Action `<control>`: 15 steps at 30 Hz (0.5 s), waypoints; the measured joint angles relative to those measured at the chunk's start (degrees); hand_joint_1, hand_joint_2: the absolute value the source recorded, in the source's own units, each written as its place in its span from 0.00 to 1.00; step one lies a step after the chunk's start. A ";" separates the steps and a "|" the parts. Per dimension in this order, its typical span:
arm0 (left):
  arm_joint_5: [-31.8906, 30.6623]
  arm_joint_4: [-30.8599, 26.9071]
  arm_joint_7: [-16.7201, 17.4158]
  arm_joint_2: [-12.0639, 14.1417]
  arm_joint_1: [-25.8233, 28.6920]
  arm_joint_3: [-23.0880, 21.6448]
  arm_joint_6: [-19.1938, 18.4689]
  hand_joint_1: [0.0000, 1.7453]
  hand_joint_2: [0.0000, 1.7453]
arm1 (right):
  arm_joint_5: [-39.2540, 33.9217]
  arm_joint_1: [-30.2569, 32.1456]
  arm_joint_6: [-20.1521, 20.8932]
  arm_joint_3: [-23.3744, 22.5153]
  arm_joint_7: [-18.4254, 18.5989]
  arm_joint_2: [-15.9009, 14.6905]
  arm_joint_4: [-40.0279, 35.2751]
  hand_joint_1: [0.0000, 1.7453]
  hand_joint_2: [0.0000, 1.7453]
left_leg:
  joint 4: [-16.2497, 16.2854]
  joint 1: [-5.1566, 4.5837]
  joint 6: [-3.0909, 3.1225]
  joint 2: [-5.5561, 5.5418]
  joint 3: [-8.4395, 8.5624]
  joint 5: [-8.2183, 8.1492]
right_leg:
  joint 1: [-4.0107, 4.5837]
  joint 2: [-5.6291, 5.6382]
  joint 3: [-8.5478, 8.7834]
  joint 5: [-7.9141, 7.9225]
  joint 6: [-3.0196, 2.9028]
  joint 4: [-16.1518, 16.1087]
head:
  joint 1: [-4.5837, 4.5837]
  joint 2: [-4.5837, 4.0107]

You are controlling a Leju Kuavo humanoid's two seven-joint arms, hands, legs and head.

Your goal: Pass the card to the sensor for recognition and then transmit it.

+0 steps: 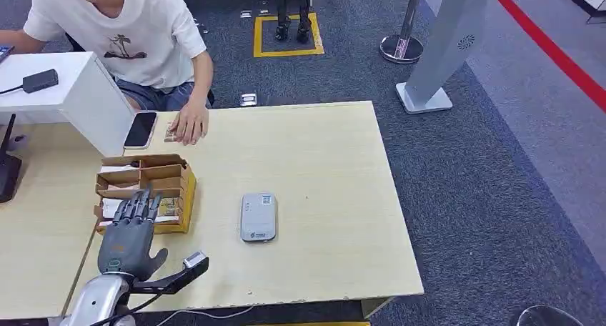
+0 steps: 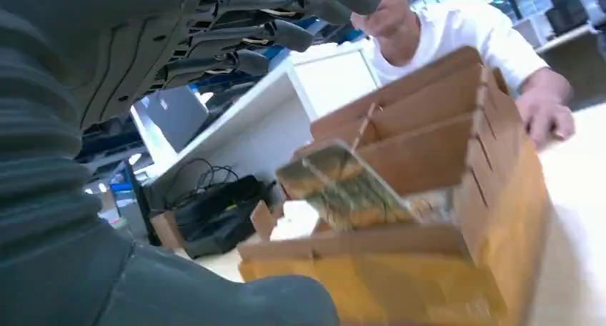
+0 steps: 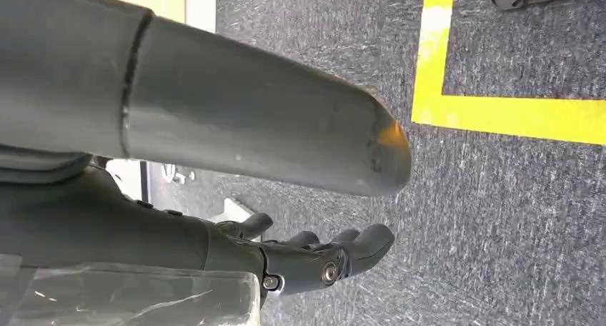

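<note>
On the light wooden table [image 1: 321, 161], near its front-left corner, my left hand [image 1: 128, 233] hovers over the front edge of the compartmented cardboard box [image 1: 171, 179], fingers spread and extended, holding nothing that I can see. The card [image 2: 343, 186] stands tilted in the box's nearest compartment, leaning up above the front wall in the left wrist view, with the fingers [image 2: 286, 33] above it and apart from it. The sensor [image 1: 258, 216], a grey flat reader, lies on the table just to the right of the box, apart from it. Risks, in my judgement: the card sits at a slant against a cardboard divider, so a pinch that closes off-centre could push it flat into the compartment or slide it under the neighbouring papers; the box looks light and unsecured, so a descending palm could shove it toward the table's edge or tip it; and a weak pinch might let the card fall on the way across to the sensor. A person's hand [image 1: 189, 126] rests on the far side of the table beside a phone [image 1: 140, 129], near enough to the box that a wide swing deserves caution. Pose: the left forearm comes in from the lower left, palm down, fingers pointing away from me toward the box. My right hand [image 3: 314, 258] hangs over grey carpet, fingers loosely extended, holding nothing.
</note>
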 joint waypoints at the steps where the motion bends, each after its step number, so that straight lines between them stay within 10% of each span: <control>1: -0.27 0.00 -0.20 -0.20 -0.44 0.16 -0.09 0.00 1.00 | 0.02 0.02 0.00 0.00 0.02 0.00 0.00 0.00 0.00 | 0.00 0.00 0.00 0.00 0.00 0.00 | 0.00 0.00 0.00 0.00 0.00 0.00 | 0.00 0.00; 15: -1.66 2.16 -0.59 -1.58 -2.03 0.37 -0.31 0.00 1.00 | 1.03 0.01 0.04 0.24 0.37 0.00 0.00 0.00 0.00 | 0.00 0.00 0.00 0.01 0.00 0.00 | 0.00 0.01 -0.01 -0.01 0.00 0.00 | 0.00 0.00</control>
